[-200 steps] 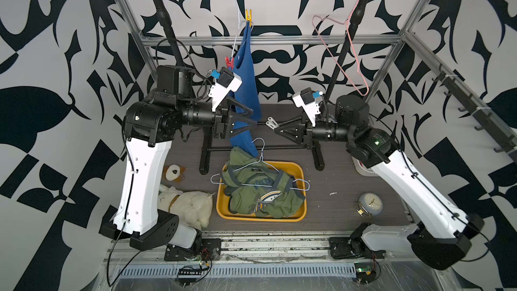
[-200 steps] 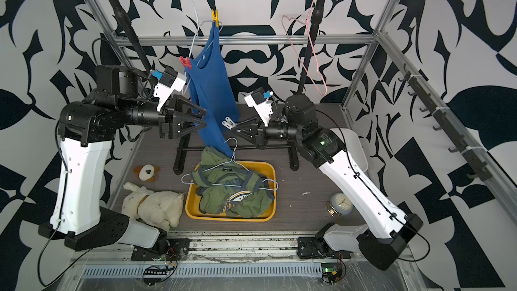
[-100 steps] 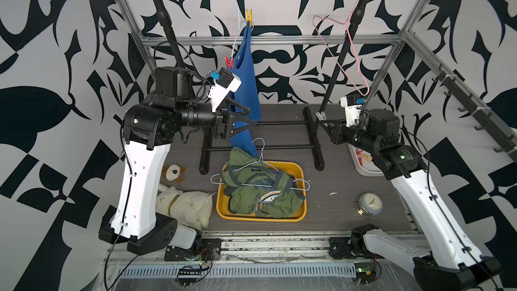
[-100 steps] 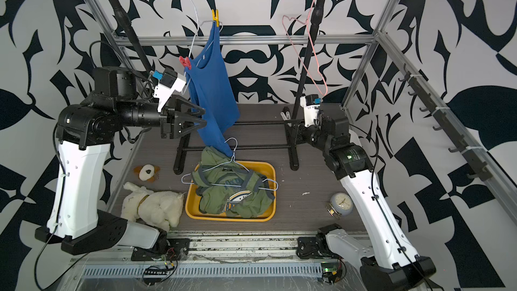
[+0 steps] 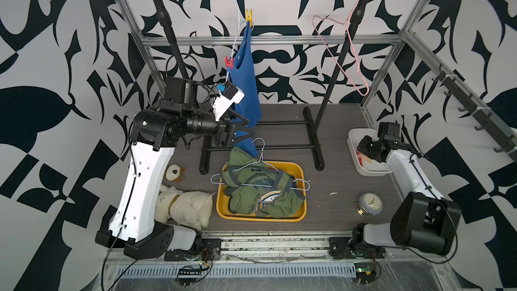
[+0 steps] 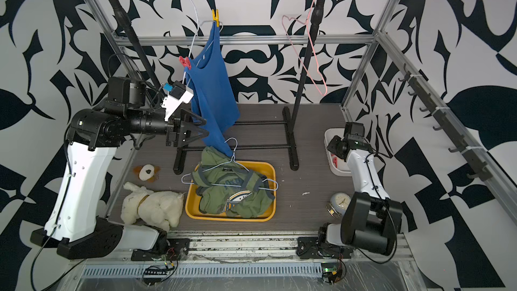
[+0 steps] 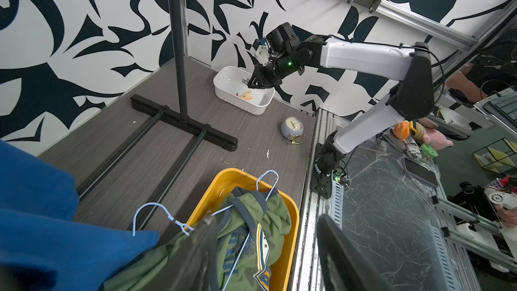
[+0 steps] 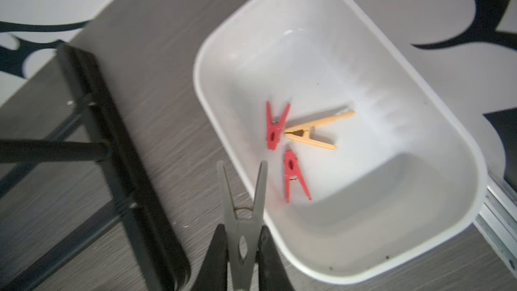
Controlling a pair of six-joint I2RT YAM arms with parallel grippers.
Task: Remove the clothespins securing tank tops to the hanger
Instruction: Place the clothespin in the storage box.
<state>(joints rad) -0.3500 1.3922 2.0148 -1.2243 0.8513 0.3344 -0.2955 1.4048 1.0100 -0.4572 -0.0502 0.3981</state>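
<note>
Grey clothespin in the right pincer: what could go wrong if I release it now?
1. The grey clothespin, held in the right pincer, hangs across the rim of the white tub. Dropped here, it may land on the floor.
2. The open left pincer is close beside the blue tank top. Moving up could snag the cloth.

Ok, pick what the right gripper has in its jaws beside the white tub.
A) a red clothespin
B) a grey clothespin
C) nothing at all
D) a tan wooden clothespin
B: in the right wrist view the right gripper is shut on a grey clothespin at the edge of the white tub, while two red clothespins and a tan one lie loose inside it.
</note>
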